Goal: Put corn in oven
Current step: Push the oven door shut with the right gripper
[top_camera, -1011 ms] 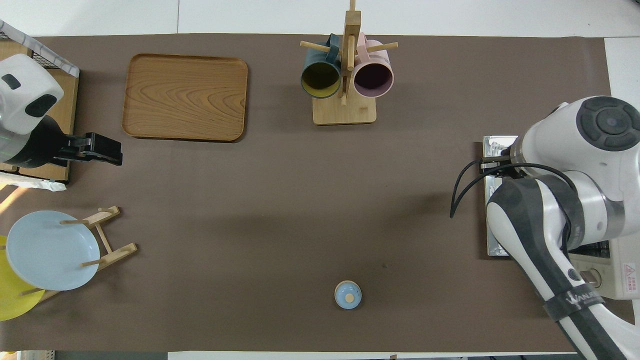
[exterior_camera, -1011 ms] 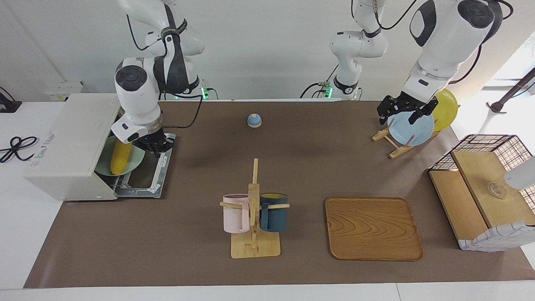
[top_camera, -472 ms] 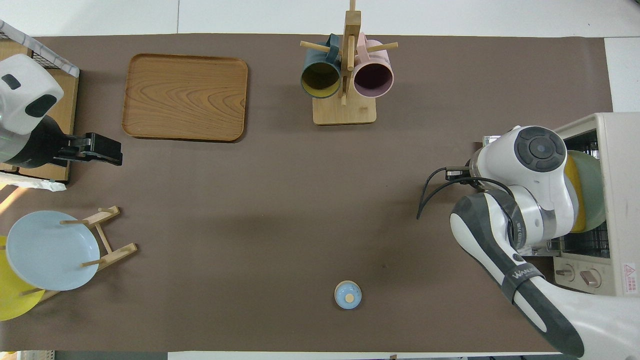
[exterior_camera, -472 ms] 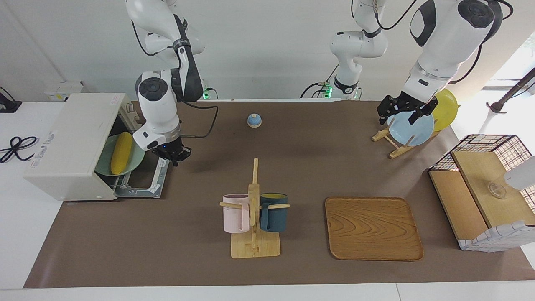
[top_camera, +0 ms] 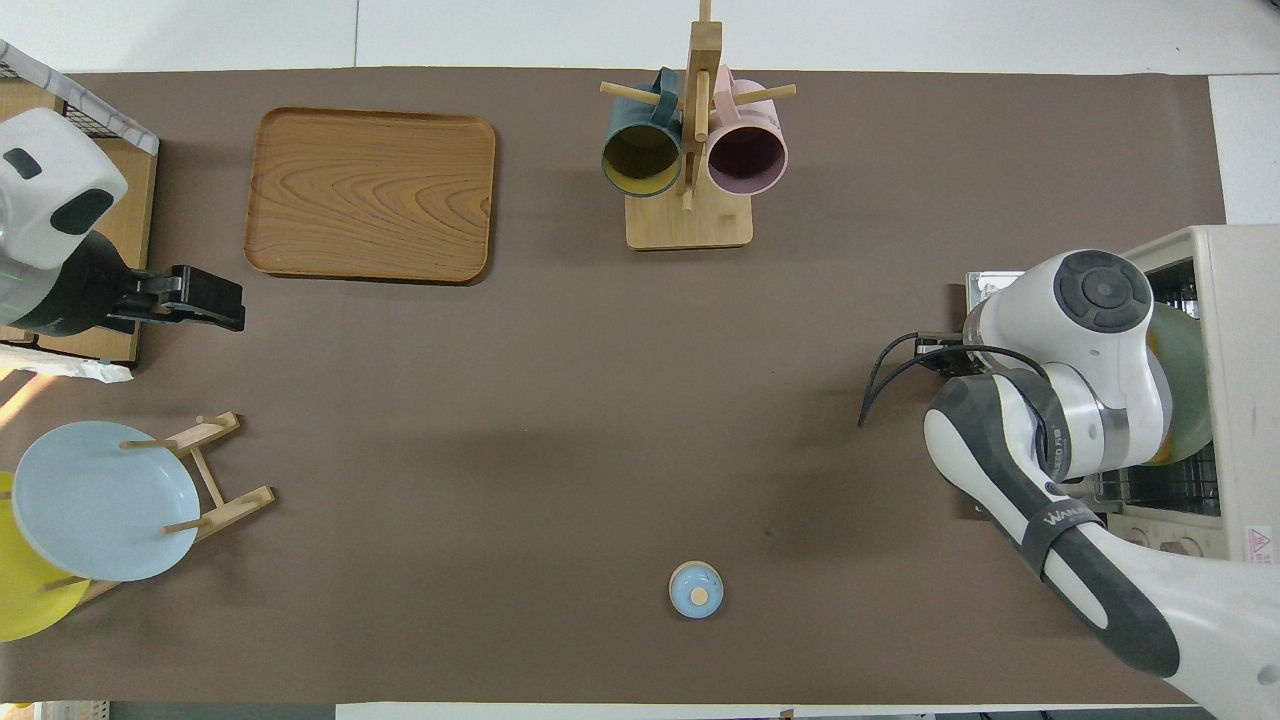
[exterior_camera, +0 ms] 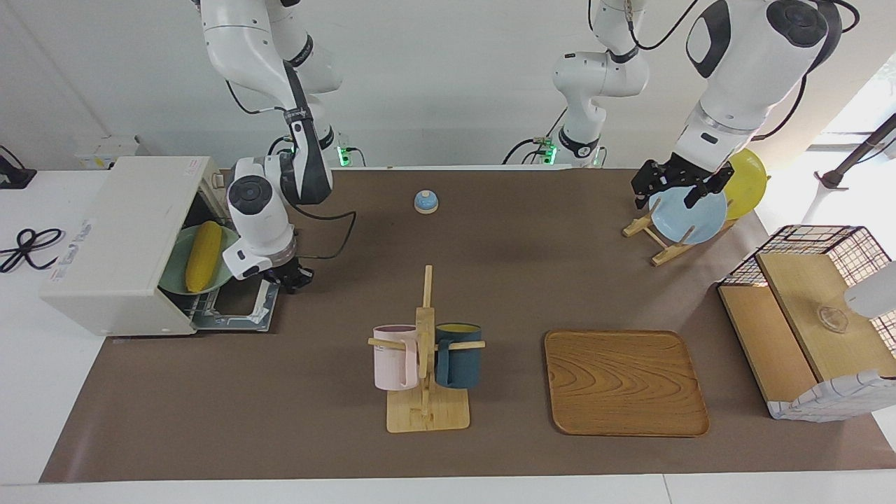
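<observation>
From the facing view I see my right gripper with fingers pressed together, holding nothing, low at the outer edge of the oven's dropped door. The corn lies beside it on a green plate inside the oven; overhead, the arm partly hides both. My left gripper, fingers spread, waits high between the blue plate and the wooden tray.

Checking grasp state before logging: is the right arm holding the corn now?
No. The corn lies on a green plate inside the open oven, apart from the right gripper.
</observation>
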Available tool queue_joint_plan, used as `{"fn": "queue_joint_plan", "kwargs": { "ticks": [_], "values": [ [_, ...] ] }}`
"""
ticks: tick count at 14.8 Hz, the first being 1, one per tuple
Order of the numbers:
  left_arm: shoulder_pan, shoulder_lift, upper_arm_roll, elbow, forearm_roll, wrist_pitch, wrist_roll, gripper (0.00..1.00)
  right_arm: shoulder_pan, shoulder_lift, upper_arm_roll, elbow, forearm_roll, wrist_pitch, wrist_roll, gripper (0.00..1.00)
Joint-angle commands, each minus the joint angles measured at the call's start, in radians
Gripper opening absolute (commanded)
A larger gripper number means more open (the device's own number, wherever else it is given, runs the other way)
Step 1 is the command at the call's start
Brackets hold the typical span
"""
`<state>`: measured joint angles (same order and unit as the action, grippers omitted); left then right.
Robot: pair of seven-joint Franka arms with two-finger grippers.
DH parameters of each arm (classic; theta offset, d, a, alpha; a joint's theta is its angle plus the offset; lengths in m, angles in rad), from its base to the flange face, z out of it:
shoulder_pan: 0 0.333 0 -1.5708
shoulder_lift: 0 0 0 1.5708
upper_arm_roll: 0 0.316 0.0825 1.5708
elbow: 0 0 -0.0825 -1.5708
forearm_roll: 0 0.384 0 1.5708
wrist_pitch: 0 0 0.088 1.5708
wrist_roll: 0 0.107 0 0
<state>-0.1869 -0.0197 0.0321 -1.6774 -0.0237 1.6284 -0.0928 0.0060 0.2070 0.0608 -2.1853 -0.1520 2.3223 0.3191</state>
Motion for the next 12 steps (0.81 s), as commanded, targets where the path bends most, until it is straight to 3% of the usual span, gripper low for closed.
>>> {"fn": "queue_joint_plan", "kwargs": {
  "ticks": [1, 5, 12],
  "values": [
    [0.014, -0.011, -0.004, 0.001, -0.008, -0.012, 0.008, 1.00, -0.023, 0.005, 0.001, 0.008, -0.055, -0.038, -0.009, 0.00],
    [0.014, -0.011, -0.004, -0.001, -0.008, -0.012, 0.008, 1.00, -0.023, -0.006, 0.001, 0.119, -0.159, -0.245, -0.018, 0.00],
    [0.014, -0.011, -0.003, 0.001, -0.008, -0.012, 0.008, 1.00, -0.072, -0.069, -0.001, 0.219, -0.196, -0.417, -0.185, 0.00]
  ]
}}
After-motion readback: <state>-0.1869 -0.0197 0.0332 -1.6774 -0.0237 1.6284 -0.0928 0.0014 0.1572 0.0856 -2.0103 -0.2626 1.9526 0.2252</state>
